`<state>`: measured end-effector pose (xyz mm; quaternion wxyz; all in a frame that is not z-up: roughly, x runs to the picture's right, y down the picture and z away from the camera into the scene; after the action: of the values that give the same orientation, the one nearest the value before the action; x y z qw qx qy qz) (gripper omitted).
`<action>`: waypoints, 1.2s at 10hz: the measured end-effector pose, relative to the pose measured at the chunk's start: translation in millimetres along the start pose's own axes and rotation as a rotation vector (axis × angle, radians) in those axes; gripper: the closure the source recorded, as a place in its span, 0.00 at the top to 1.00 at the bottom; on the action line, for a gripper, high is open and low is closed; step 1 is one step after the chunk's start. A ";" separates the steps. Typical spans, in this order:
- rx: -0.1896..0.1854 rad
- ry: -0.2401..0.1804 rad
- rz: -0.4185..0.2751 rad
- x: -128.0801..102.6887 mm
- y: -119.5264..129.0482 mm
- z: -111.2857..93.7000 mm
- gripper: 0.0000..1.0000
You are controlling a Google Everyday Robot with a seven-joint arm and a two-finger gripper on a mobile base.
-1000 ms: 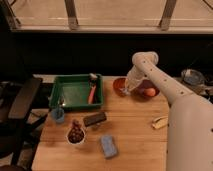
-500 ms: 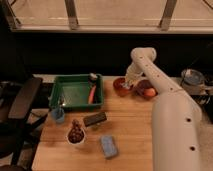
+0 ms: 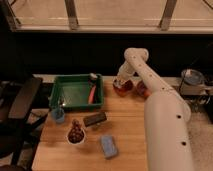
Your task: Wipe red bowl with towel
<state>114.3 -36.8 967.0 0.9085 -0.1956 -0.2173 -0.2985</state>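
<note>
The red bowl stands at the far edge of the wooden table, right of the green tray. My gripper hangs straight down from the white arm and sits in the bowl's left side. It is shut on a small pale patch of cloth, the towel, which presses onto the bowl. Most of the towel and the bowl's inside are hidden under the wrist.
A green tray holds a red-handled tool. In front of it are a blue cup, a white bowl with brown contents, a dark block and a blue sponge. An orange round thing lies right of the bowl. My arm's body covers the table's right side.
My arm's big white body has swung further in over the table's right side, hiding the yellow thing there. The gripper stays at the red bowl.
</note>
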 end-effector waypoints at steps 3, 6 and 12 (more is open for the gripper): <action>-0.004 -0.032 -0.014 -23.0 19.0 -5.7 0.00; -0.053 -0.003 0.013 -17.9 47.6 -16.9 0.00; -0.058 0.055 0.015 15.0 26.8 -11.4 0.00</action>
<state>145.2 -29.2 959.1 0.9103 -0.2155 -0.1820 -0.3030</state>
